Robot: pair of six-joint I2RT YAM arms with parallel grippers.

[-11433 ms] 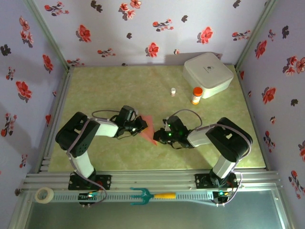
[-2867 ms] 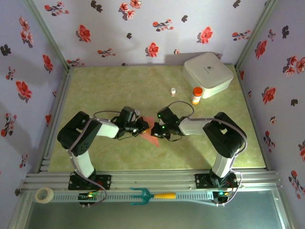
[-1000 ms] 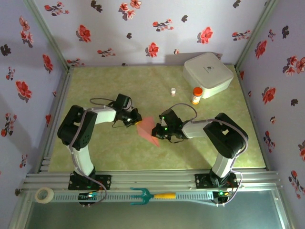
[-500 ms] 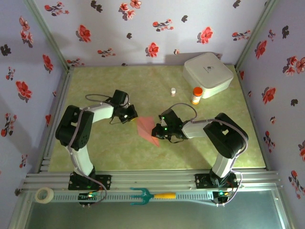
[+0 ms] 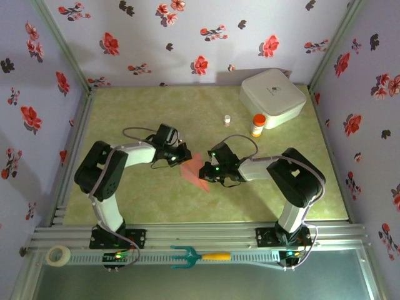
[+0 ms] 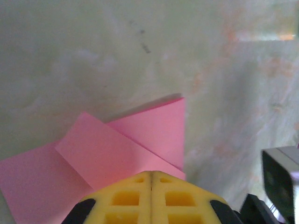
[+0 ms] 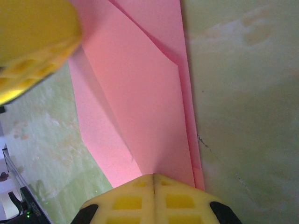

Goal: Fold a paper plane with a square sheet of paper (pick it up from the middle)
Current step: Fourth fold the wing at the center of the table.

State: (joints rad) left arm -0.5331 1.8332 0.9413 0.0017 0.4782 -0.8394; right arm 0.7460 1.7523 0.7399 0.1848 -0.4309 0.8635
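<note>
The salmon-pink square sheet of paper (image 5: 191,170) lies on the green tabletop between the two arms, folded into overlapping flaps. In the left wrist view the paper (image 6: 135,140) shows two triangular flaps. My left gripper (image 6: 152,175) is shut, its yellow tips resting on it near one corner. In the right wrist view the paper (image 7: 140,93) runs away as a long layered strip. My right gripper (image 7: 153,177) is also shut, tips pressing on the paper's near end. Seen from above, the left gripper (image 5: 182,157) and right gripper (image 5: 202,169) face each other across the paper.
A white rounded box (image 5: 272,97) stands at the back right, with an orange pill bottle (image 5: 257,125) and a small white vial (image 5: 227,120) in front of it. A teal fork (image 5: 200,255) and a tape roll (image 5: 59,254) lie on the front rail. Flowered walls enclose the table.
The left gripper swung away to the upper left, then came back right onto the paper's left part. The right gripper stayed pressed on the paper.
</note>
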